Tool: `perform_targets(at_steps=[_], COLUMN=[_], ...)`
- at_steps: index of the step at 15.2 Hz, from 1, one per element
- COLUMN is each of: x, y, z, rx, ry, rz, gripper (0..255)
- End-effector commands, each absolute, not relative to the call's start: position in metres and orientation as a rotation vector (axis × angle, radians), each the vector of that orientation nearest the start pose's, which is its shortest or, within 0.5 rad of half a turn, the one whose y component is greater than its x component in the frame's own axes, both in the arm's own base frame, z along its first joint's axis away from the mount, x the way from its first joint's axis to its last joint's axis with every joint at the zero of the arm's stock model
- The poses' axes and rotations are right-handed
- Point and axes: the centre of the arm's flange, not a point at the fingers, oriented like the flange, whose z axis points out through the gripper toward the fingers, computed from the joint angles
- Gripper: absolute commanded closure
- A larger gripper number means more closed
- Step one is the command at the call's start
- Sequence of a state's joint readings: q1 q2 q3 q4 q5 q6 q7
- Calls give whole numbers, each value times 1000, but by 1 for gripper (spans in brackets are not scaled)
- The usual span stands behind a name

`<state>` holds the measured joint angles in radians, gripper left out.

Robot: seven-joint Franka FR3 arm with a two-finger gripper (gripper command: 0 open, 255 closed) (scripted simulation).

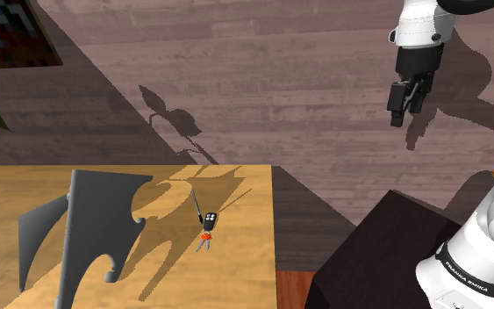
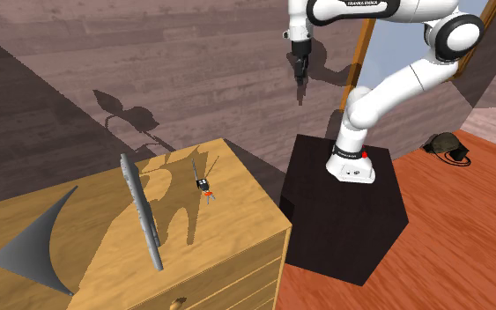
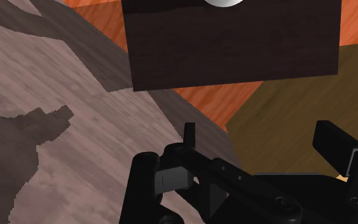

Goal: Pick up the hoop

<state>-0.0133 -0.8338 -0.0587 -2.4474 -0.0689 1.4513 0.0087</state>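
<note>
The hoop shows as a thin dark ring with a small black fob and an orange tag (image 1: pixel 208 224), lying on the wooden dresser top (image 1: pixel 245 263) near its back edge towards the shoulder view's right. It appears again in the second exterior view as the same small item (image 2: pixel 203 185). My black gripper (image 1: pixel 405 107) hangs high in the air in front of the wall, well off the dresser and above the stand's side, far from the hoop. It points down (image 2: pixel 300 77). In the wrist view the gripper (image 3: pixel 260 137) is open with nothing between the fingers.
A tall flat grey cut-out (image 1: pixel 96 228) stands upright on the dresser close to the hoop, with a second grey curved sheet (image 1: pixel 39 237) beyond it. The dark stand box (image 2: pixel 343 220) sits beside the dresser on an orange floor. A black object (image 2: pixel 444 145) lies on the floor.
</note>
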Motion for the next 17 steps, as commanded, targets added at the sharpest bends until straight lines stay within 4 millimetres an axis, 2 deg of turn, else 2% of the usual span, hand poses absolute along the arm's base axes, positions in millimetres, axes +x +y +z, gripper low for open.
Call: perform_targets(at_steps=[1,9,17], x=[277,298,328], y=[-32,58,146], z=[552,507,463], rx=[-3152,-3147,-3133], ry=[95,251,405], rz=[259,200,141], gripper=[0,0,0])
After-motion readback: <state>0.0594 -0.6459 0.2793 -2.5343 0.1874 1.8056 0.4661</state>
